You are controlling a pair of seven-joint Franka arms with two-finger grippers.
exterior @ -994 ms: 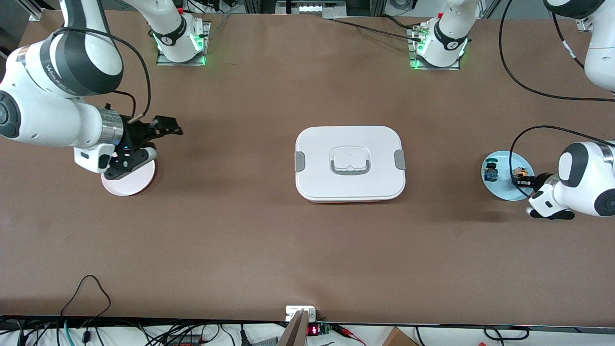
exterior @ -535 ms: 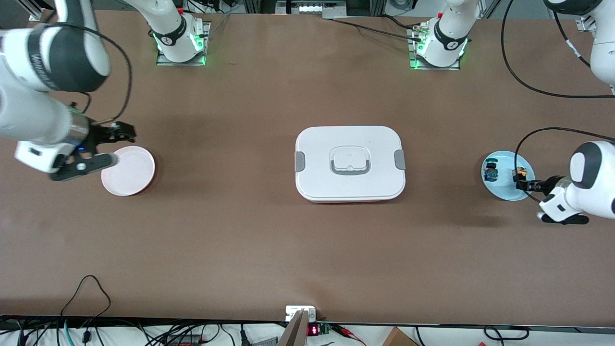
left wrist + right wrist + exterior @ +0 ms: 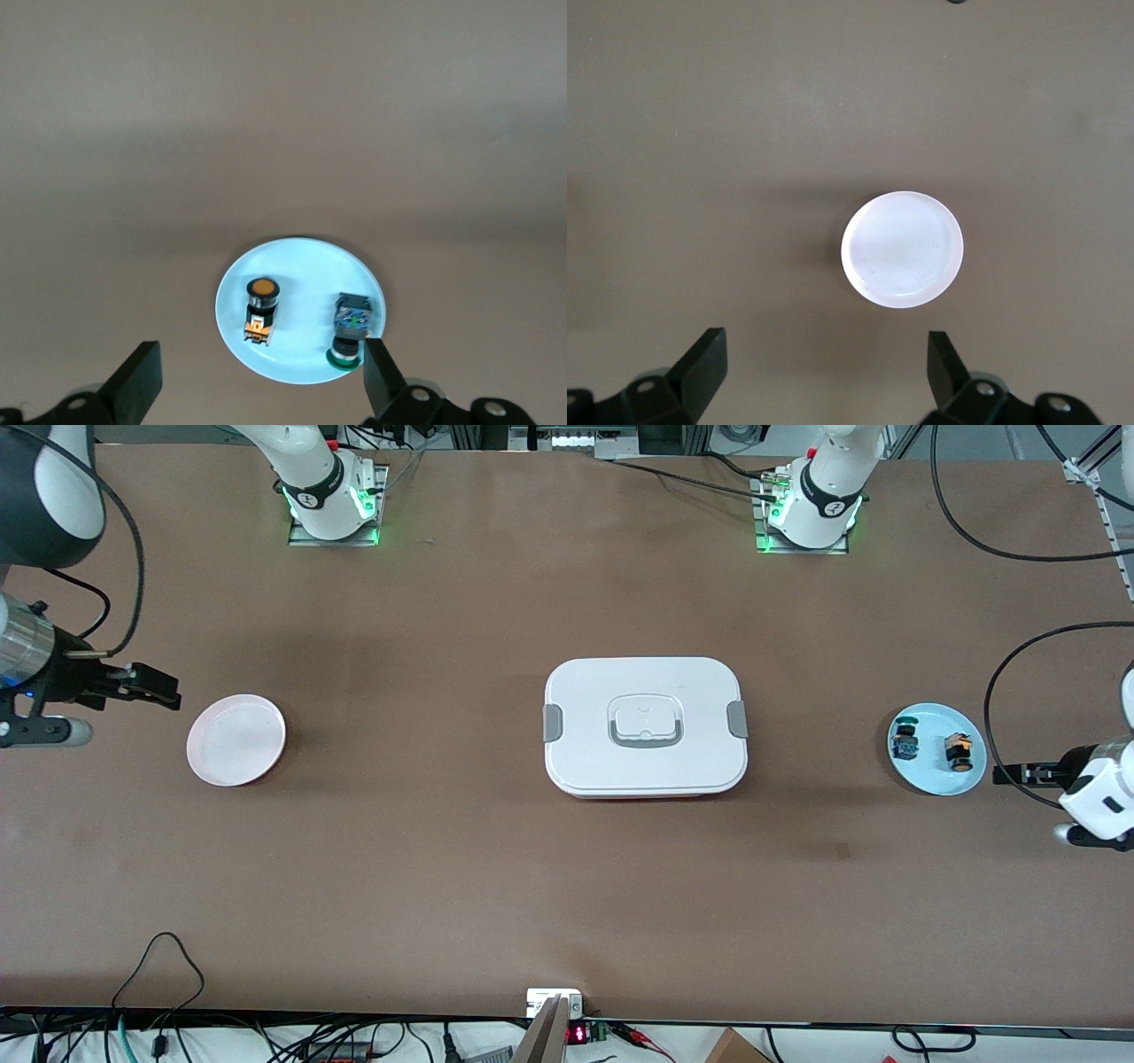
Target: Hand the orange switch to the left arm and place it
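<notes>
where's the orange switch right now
The orange switch lies on the blue plate beside the blue-green switch, toward the left arm's end of the table, untouched by the open left gripper.

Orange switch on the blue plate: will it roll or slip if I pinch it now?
The orange switch looks rigid, small and probably light. It lies on its side on the blue plate; its round cap could roll. Its squarer orange end probably offers a steadier pinch.

Setting: robotics laboratory. Evidence: two white arm bases (image 3: 332, 500) glowing green, sitting bolted on metal plates along a brown-covered table (image 3: 496, 886); black cables (image 3: 159, 957) trailing over its edge; aluminium framing (image 3: 1112, 491) standing at one corner; a small red-digit display (image 3: 576, 1034) showing at the rim.
</notes>
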